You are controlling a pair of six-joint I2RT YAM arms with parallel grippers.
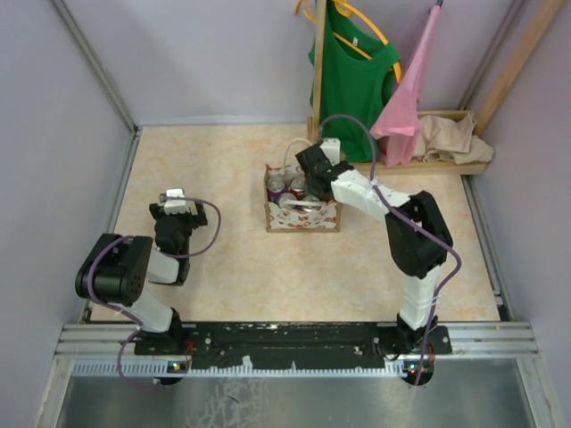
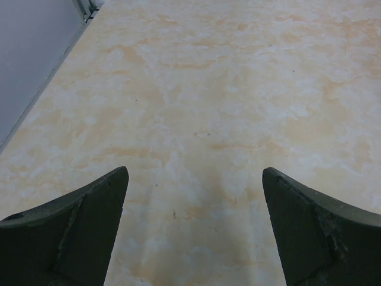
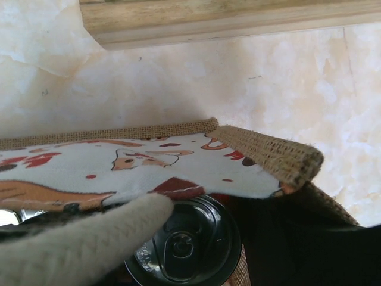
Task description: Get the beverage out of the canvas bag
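The canvas bag [image 1: 303,217], cream with a red print and white loop handles [image 1: 290,152], stands mid-table with several cans in it [image 1: 277,186]. My right gripper [image 1: 311,171] reaches down into its far right part. In the right wrist view a beverage can's dark top [image 3: 186,245] sits right below the camera, against the printed bag wall [image 3: 119,164]. A white handle [image 3: 71,247] crosses the can's left side and hides that finger. The dark right finger [image 3: 297,238] stands beside the can; I cannot see whether it grips. My left gripper [image 2: 195,179] is open over bare table, far left of the bag.
A wooden rack base [image 1: 428,165] stands at the back right behind the bag, with a green shirt [image 1: 352,80], a pink cloth [image 1: 406,102] and a plain beige cloth [image 1: 455,138]. Its wooden beam [image 3: 226,21] lies just beyond the bag. Walls close in on both sides.
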